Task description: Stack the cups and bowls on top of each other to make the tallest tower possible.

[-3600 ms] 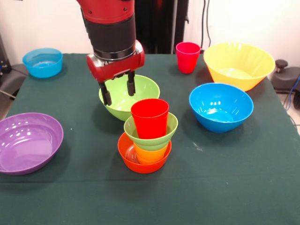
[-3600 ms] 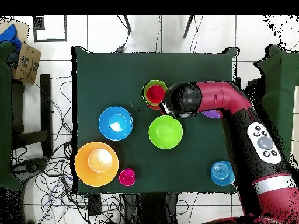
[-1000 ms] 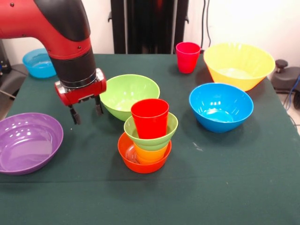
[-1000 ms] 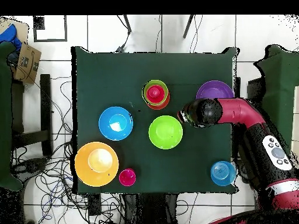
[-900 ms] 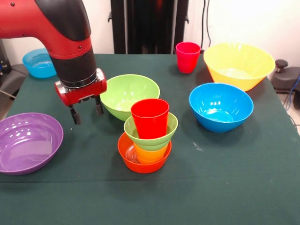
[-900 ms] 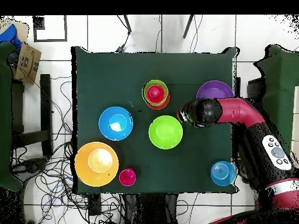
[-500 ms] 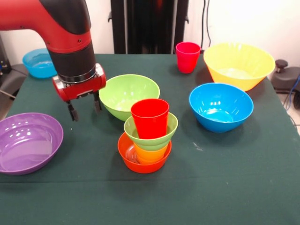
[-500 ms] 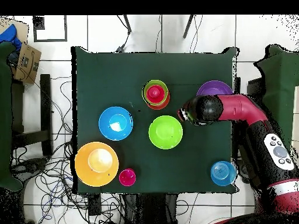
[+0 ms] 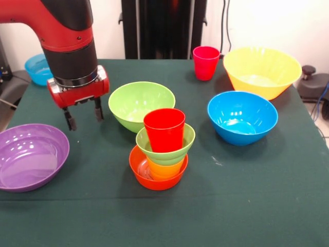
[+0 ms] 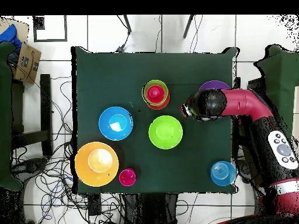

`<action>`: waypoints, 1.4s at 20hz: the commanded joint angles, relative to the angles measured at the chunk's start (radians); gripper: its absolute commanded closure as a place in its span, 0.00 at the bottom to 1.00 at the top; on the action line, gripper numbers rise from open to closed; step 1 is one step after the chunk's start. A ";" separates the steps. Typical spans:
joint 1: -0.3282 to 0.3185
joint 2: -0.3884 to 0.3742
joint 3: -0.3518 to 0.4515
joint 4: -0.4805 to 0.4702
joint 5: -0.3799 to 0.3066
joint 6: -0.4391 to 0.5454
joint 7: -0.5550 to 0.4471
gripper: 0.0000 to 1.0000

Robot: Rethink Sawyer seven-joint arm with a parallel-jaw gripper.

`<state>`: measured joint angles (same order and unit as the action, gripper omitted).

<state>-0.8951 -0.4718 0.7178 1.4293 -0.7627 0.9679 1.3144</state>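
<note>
A: What is hidden or cut off?

B: In the front view the arm covers part of the small blue bowl (image 9: 37, 68) at the far left corner of the table (image 9: 247, 206), and the purple bowl (image 9: 31, 156) runs off the left edge. From overhead the arm overlaps most of that purple bowl (image 10: 214, 86). The gripper (image 9: 82, 114) itself cannot be made out from above; only the round wrist shows.

A: And its fingers?

B: In the front view the two dark fingers (image 9: 68, 119) stand spread apart, holding nothing, hanging above the cloth between the purple bowl and the large green bowl (image 9: 141, 105).

A: Where is the tower?

B: The tower (image 9: 161, 149) stands near the middle, just in front of the large green bowl: an orange bowl (image 9: 142, 172) at the bottom, a yellow-orange cup (image 9: 164, 169), a small green bowl (image 9: 177, 151), and the red cup (image 9: 164, 129) on top. From overhead only rings of green, orange and red show (image 10: 155, 94); the yellow-orange cup is hidden there.

A: The rest?

B: The pink-magenta cup (image 9: 205, 63) stands far back beside the large yellow bowl (image 9: 262, 71), with the larger blue bowl (image 9: 242, 117) nearer, at the right.
</note>
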 commanded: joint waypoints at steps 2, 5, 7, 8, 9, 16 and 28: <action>0.038 0.033 0.028 -0.068 -0.042 0.064 -0.344 0.00; 0.034 0.049 0.028 -0.058 -0.051 0.029 -0.333 0.00; 0.028 0.068 0.026 -0.055 -0.058 0.004 -0.328 0.00; 0.026 0.075 0.024 -0.055 -0.061 -0.002 -0.327 0.00; 0.023 0.083 0.023 -0.054 -0.063 -0.009 -0.326 0.00; 0.012 0.116 0.028 -0.067 -0.071 -0.029 -0.336 0.00; -0.004 0.116 0.040 -0.064 -0.077 -0.005 -0.332 0.00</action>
<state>-0.9231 -0.3692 0.7446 1.4105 -0.7737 0.9741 1.3144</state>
